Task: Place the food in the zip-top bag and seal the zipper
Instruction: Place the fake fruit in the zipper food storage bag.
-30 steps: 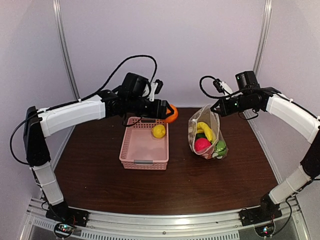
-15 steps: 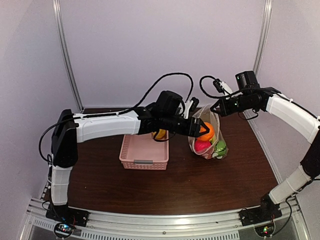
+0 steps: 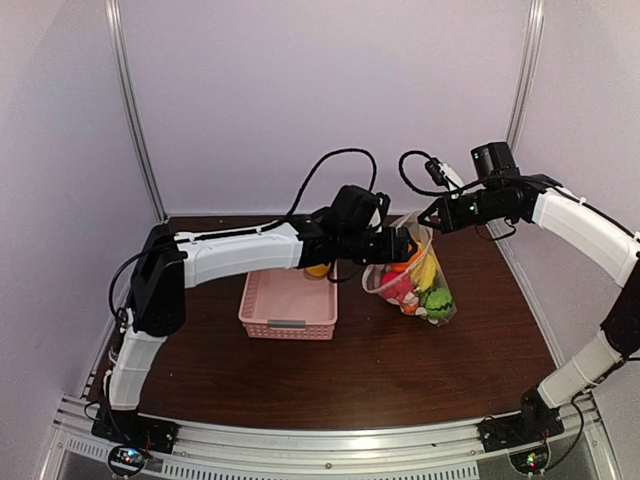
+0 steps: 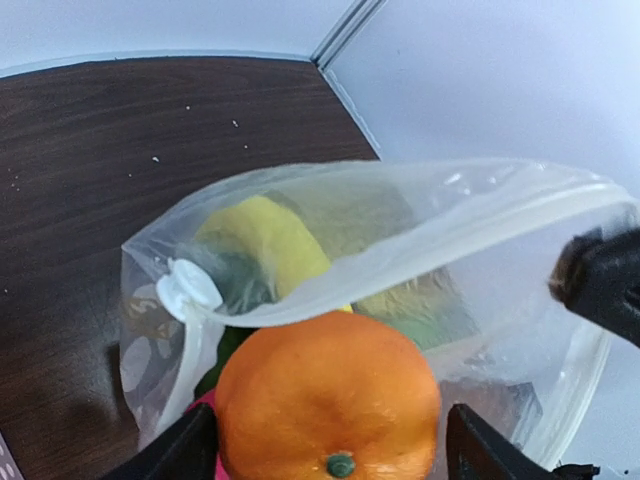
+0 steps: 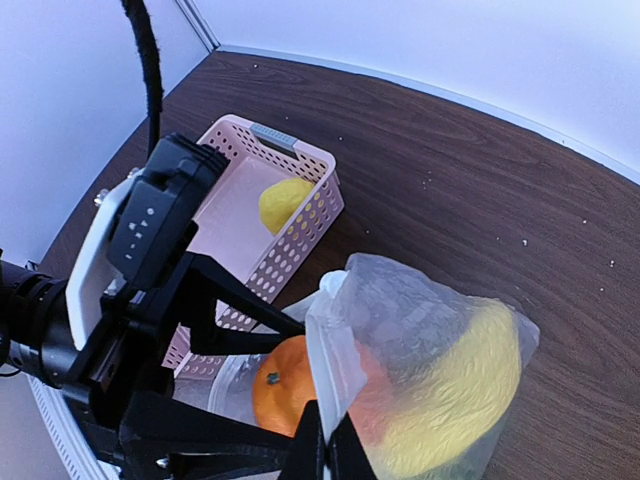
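Left pincer (image 4: pixel 330 445) opening around the orange (image 4: pixel 328 395), a finger on either side, right at the mouth of the zip-top bag (image 4: pixel 430 250). The bag's near lip arcs just above the fruit, which appears to sit at the opening rather than fully inside. Right pincer (image 5: pixel 322 440) is closed on the bag's upper edge along the zipper (image 5: pixel 325 350), holding the mouth up off the bench (image 3: pixel 200 350).

Both wrist cameras show the white slider (image 4: pixel 188 288) at one end of the lip, with the yellow banana (image 4: pixel 265 240) behind the plastic. From overhead, a red ball (image 3: pixel 397 288) and a green piece (image 3: pixel 436 300) lie low in the bag.

The right wrist camera picks out the pink basket (image 5: pixel 300 160) just beside the bag, holding one yellow piece (image 5: pixel 283 203) that the left arm largely hides from above.

Bare dark bench lies in front of and to the right of the bag; the back wall and a corner post stand close behind it.
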`<action>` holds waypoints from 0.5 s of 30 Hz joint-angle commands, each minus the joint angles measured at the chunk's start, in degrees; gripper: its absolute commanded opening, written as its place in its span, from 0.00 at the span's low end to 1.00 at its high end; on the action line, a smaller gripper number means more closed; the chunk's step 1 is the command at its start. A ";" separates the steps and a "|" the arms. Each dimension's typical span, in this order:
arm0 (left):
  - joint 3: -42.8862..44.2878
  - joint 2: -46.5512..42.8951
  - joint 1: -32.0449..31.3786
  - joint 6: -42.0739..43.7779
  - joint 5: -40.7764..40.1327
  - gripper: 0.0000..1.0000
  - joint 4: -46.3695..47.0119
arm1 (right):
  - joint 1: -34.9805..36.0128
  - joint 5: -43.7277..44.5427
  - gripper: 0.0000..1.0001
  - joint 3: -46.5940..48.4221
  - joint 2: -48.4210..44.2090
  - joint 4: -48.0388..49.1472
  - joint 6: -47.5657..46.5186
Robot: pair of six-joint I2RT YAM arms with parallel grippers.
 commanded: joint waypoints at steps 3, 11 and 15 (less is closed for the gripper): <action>8.27 2.74 0.24 0.35 -2.11 0.88 -3.22 | 0.26 -1.91 0.00 0.94 -1.87 -0.11 1.44; 3.36 -6.76 0.08 7.68 0.32 0.98 -9.86 | -0.90 -2.73 0.00 1.65 -0.95 0.39 2.72; -8.92 -14.23 -0.04 7.55 -7.63 0.93 -8.17 | -0.94 -2.90 0.00 1.41 -0.83 0.93 2.83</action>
